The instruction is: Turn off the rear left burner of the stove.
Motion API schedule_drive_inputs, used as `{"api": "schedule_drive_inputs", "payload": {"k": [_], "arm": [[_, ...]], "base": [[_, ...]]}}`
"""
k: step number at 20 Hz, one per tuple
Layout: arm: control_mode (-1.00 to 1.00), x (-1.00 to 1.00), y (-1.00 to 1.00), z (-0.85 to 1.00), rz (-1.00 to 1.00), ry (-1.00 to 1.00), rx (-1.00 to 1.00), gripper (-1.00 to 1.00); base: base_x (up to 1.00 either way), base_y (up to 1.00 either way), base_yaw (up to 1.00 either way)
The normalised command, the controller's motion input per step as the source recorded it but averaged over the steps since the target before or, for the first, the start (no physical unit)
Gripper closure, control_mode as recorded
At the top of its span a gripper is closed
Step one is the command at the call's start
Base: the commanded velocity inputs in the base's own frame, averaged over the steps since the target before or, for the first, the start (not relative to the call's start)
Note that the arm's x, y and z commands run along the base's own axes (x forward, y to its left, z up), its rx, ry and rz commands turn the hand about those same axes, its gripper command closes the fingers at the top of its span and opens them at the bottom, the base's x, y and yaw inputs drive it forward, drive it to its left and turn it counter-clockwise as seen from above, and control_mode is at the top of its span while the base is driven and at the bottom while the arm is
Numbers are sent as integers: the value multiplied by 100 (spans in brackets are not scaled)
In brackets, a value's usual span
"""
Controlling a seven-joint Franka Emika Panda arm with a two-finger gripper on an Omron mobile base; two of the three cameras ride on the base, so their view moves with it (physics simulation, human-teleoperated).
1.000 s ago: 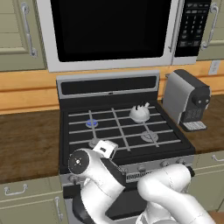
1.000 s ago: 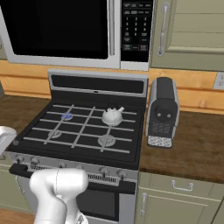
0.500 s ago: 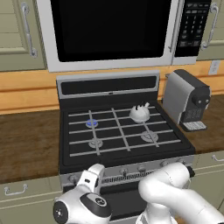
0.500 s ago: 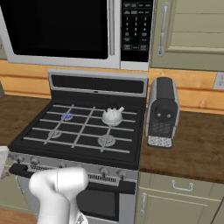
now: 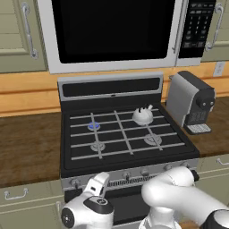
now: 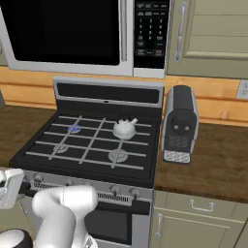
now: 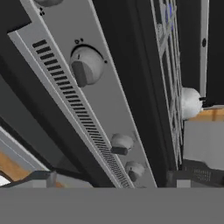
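The end effector [image 5: 99, 182] is seen low in front of the stove [image 5: 127, 154], at the left end of the silver front strip, just short of the knobs. Its jaws are spread wide and nothing is gripped between them. In the right base view the end effector [image 6: 8, 186] is seen at the left edge, level with the strip, with the white arm [image 6: 65, 206] bent below it.

In the hand view the strip is seen rolled to a steep slant. A large round knob [image 7: 85, 65] is seen closest, with a dark pointer ridge on its face. Two smaller knobs [image 7: 121, 143] are lined up further along the strip, and a slotted vent is run beside them.

Beyond the strip, pale grate bars are laid over the black stove top. Two plain grey burners [image 5: 97, 146] are set in the front row. The rear left burner [image 5: 93, 126] is found behind the front left one, and a blue glow is shown on it; it is also seen in the right base view [image 6: 73, 129]. A white kettle [image 5: 143, 115] is seated on the rear right burner.

A coffee machine [image 5: 191, 103] is stood on the bench [image 5: 27, 150] just right of the stove. A microwave [image 5: 118, 31] is mounted above the backpanel.
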Motion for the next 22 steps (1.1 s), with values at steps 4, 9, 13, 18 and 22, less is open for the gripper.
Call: {"api": "schedule_drive_inputs", "payload": {"k": [4, 9, 13, 18, 22], "arm": [[-100, 50, 20, -32, -9, -15, 0, -100], [-100, 24, 57, -29, -1, -30, -6, -100], [-100, 2, 46, -16, 1, -31, -6, -100], [-100, 22, 9, 0, 0, -9, 0, -100], [-100, 34, -14, 0, 0, 0, 2, -100]], "base": [[0, 0, 0], [0, 0, 0], [0, 0, 0], [0, 0, 0], [0, 0, 0]]}}
